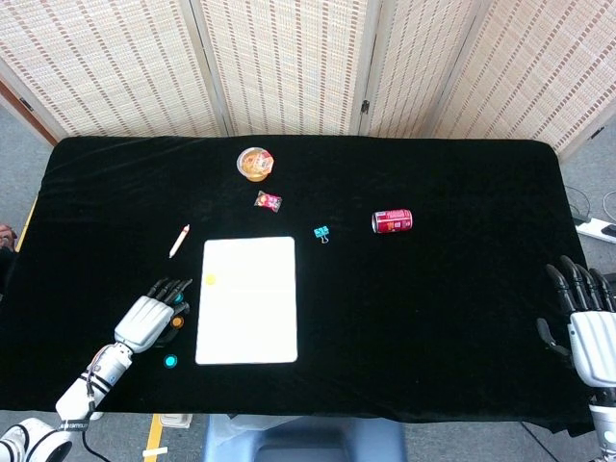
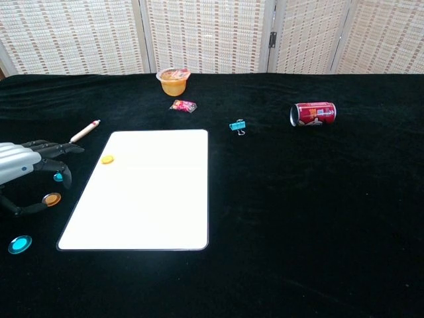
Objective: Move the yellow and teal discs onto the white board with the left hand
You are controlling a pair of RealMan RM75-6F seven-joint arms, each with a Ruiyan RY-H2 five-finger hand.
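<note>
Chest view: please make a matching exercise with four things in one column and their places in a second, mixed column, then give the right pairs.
Things:
1. yellow disc
2. red can
3. orange disc
4. blue clip

Places:
A. lying on its side, far right of the white board
B. on the cloth beside the left hand
C. on the board, near its left edge
D. between the board and the can

Pairs: 1-C, 2-A, 3-B, 4-D
</note>
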